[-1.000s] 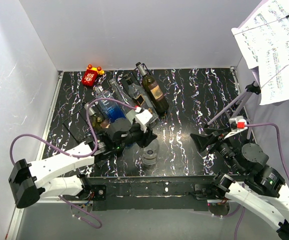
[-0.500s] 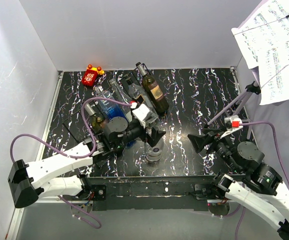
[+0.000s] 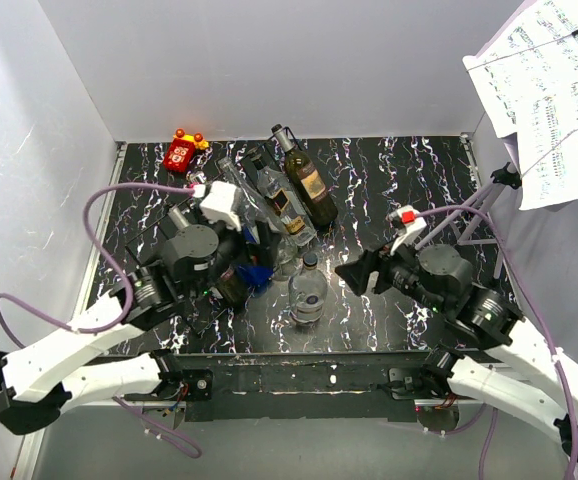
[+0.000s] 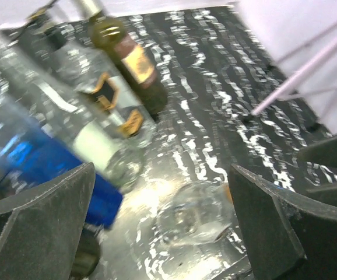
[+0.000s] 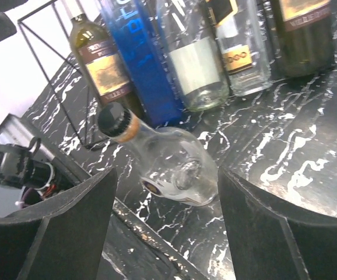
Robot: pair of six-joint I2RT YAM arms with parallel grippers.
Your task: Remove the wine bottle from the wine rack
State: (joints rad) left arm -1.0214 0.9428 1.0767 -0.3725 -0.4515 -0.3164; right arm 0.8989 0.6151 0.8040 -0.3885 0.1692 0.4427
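Both claws gape wide, empty. The right gripper (image 5: 167, 175) frames the squat clear glass bottle with black cap (image 3: 307, 292). It stands upright on the black marbled table (image 3: 399, 190), just before the thin black wire rack (image 5: 52, 80), so it looks freed. The left gripper (image 4: 161, 192) hangs by the slanting racked glass bottles (image 3: 307, 190). Only the right wrist view clearly shows the cap's tan collar; the overhead view shows both arms.

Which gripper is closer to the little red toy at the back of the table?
Left. The left gripper is in front of the red toy, slightly right; the right gripper is much farther right.
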